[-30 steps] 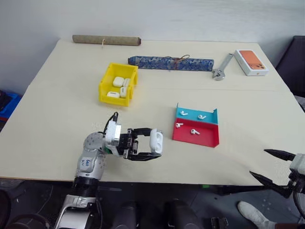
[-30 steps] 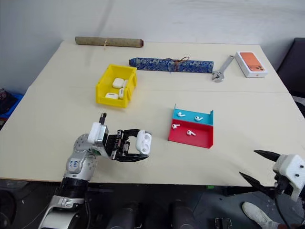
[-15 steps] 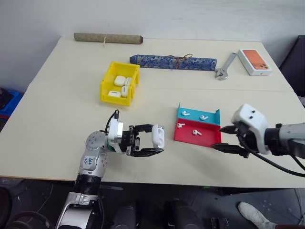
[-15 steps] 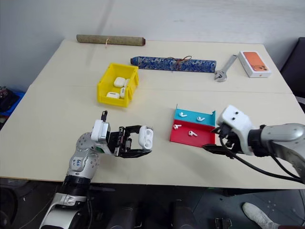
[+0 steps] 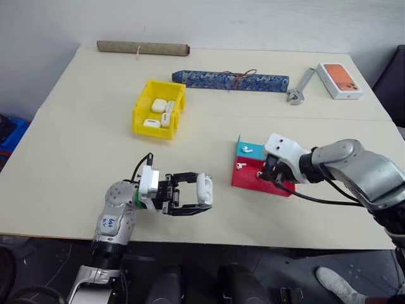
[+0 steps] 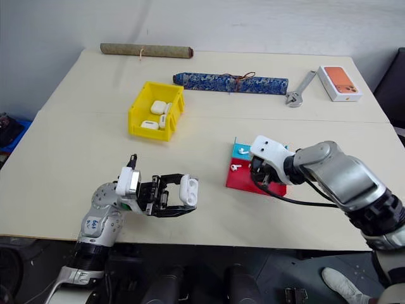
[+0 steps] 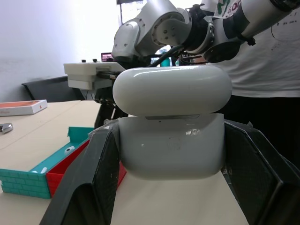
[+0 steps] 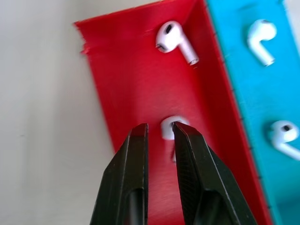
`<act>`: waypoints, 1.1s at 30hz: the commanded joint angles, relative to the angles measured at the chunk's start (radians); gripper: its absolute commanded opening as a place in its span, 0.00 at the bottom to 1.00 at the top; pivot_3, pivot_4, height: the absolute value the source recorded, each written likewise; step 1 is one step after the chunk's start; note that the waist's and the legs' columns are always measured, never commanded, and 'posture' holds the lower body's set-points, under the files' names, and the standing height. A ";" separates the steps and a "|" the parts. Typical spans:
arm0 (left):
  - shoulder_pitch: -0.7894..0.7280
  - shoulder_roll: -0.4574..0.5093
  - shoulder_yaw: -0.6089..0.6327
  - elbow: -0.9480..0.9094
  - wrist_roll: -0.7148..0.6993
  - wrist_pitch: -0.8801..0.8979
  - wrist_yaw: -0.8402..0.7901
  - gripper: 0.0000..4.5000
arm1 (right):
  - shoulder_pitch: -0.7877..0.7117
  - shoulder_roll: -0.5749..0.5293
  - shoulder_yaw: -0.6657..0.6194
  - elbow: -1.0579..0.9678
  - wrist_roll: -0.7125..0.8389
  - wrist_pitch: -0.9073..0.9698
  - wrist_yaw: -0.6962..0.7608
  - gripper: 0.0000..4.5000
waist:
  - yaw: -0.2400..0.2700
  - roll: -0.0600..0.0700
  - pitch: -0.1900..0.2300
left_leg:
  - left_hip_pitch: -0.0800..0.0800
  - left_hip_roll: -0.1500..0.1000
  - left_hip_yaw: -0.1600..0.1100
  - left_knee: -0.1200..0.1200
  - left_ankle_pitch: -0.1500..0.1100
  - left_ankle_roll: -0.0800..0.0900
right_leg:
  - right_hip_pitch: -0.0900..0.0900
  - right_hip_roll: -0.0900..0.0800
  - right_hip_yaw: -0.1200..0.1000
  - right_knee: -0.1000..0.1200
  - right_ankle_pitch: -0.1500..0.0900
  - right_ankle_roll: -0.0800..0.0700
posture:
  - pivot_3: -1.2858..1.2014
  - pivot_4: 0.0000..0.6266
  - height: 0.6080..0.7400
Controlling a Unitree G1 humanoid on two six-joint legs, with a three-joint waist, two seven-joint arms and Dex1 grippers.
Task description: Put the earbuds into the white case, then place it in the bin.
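The right gripper [image 8: 158, 133] is nearly shut above an earbud [image 8: 169, 129] in the tray [image 8: 122, 79]. Pinch softly, lift straight up. The left gripper [image 5: 190, 197] holds the case [image 5: 204, 188].

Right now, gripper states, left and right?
Left gripper: shut on the white case, lid open.
Right gripper: fingers nearly together over an earbud in the tray's red half; it is not gripped.

Small glossy white rounded-rectangle case [image 7: 172, 132]: lid hinged up, raised above the near table edge. Four tiny glossy white stemmed earbuds [image 8: 176, 42]: two on the red half, two on the blue half of a flat tray. Bright yellow tall-walled plastic bin [image 5: 143, 114]: open top, upright, well apart from the tray.
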 commanded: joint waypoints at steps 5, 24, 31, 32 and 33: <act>0.018 0.010 0.000 -0.043 -0.009 -0.013 0.017 0.62 | -0.043 0.001 0.008 -0.017 -0.047 -0.008 0.082 0.26 | 0.000 0.000 0.000 | 0.000 0.000 0.000 0.000 0.000 0.000 | 0.000 0.000 0.000 0.000 0.000 0.000 | 0.52 0.24 1.00; 0.030 0.010 -0.004 -0.023 -0.002 -0.042 0.021 0.62 | -0.073 0.084 0.064 0.109 -0.183 -0.020 0.118 0.59 | -0.020 0.000 0.000 | 0.000 0.000 0.000 0.001 0.000 0.000 | 0.000 0.000 0.000 0.002 0.000 0.000 | 0.52 0.24 1.00; 0.037 0.007 -0.007 -0.023 0.000 -0.048 0.025 0.62 | -0.057 0.111 0.059 0.131 -0.210 -0.028 0.108 0.59 | -0.021 0.000 0.000 | 0.000 0.000 0.000 0.001 0.000 0.000 | 0.000 0.000 0.000 0.002 0.000 0.000 | 0.52 0.24 1.00; 0.037 0.007 -0.007 -0.022 0.000 -0.049 0.025 0.62 | -0.056 0.116 0.057 0.135 -0.213 -0.028 0.106 0.59 | -0.021 0.000 0.000 | 0.000 0.000 0.000 0.001 0.000 0.000 | 0.000 0.000 0.000 0.002 0.000 0.000 | 0.52 0.24 1.00; 0.038 0.007 -0.008 -0.022 0.000 -0.049 0.025 0.62 | -0.054 0.118 0.056 0.136 -0.214 -0.027 0.109 0.56 | -0.021 0.000 0.000 | 0.000 0.000 0.000 0.001 0.000 0.000 | 0.000 0.000 0.000 0.002 0.000 0.000 | 0.52 0.24 1.00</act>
